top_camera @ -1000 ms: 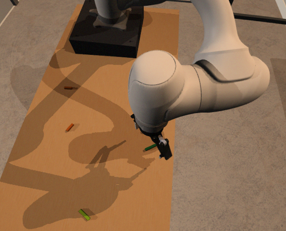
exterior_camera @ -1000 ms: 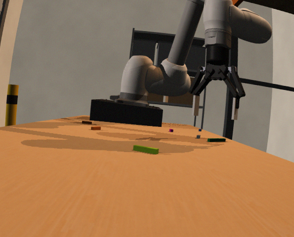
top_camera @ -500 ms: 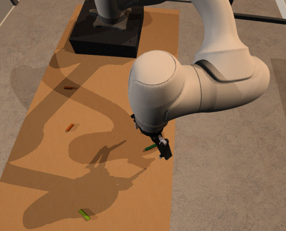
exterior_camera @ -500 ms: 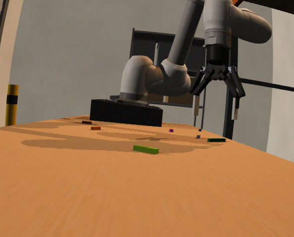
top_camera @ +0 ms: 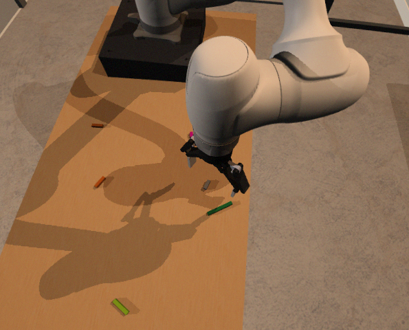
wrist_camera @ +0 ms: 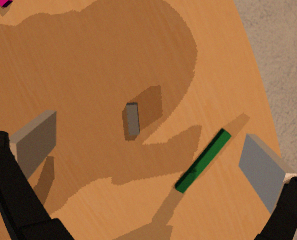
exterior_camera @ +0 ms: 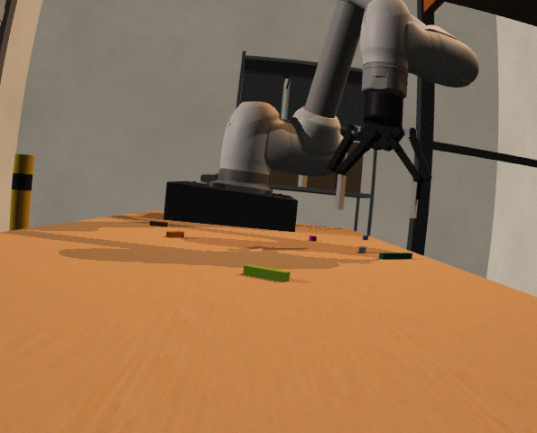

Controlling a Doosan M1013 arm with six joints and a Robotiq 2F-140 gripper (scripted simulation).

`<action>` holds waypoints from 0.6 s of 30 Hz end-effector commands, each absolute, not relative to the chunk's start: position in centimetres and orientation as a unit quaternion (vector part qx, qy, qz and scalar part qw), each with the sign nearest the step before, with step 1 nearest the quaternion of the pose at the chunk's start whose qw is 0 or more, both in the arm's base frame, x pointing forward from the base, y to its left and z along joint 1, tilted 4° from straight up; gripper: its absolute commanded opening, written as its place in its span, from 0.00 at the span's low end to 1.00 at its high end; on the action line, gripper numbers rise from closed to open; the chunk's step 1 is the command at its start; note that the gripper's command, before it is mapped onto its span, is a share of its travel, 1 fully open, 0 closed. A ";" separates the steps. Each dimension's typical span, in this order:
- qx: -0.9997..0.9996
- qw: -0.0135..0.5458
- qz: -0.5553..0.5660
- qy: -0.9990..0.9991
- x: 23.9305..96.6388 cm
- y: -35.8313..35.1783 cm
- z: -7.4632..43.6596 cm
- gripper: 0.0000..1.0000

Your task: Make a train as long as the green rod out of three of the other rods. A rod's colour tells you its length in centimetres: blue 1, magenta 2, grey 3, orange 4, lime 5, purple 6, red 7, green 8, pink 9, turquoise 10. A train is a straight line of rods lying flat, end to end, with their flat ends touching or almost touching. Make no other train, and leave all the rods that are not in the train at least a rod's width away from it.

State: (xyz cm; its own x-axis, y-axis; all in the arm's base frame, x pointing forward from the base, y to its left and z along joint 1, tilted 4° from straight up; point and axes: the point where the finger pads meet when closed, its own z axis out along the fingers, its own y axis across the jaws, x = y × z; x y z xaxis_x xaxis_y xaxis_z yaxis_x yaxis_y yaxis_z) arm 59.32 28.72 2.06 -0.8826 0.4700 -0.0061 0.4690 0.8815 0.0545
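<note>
My gripper (top_camera: 212, 177) (exterior_camera: 376, 207) (wrist_camera: 150, 140) is open and empty, high above the table near the grey and green rods. The grey rod (top_camera: 206, 185) (exterior_camera: 362, 249) (wrist_camera: 132, 119) lies flat between the fingers as seen from the wrist. The green rod (top_camera: 219, 208) (exterior_camera: 395, 255) (wrist_camera: 203, 161) lies apart from it, nearer the table's right edge. A magenta rod (top_camera: 191, 134) (exterior_camera: 312, 238) (wrist_camera: 5, 2) lies farther back. A blue rod (exterior_camera: 365, 237) is hidden in the top view. A lime rod (top_camera: 120, 306) (exterior_camera: 265, 273) lies at the front. An orange rod (top_camera: 100, 181) (exterior_camera: 175, 234) lies left. No rods touch.
A darker orange-brown rod (top_camera: 97, 125) (exterior_camera: 158, 224) lies farther back on the left. The black robot base (top_camera: 147, 58) (exterior_camera: 231, 207) stands at the back of the table (top_camera: 204, 284) (exterior_camera: 259, 349). The arm's shadows fall across the left and middle.
</note>
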 end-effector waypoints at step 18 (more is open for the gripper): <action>-0.018 0.019 0.026 0.999 46.0 25.3 1.1 1.00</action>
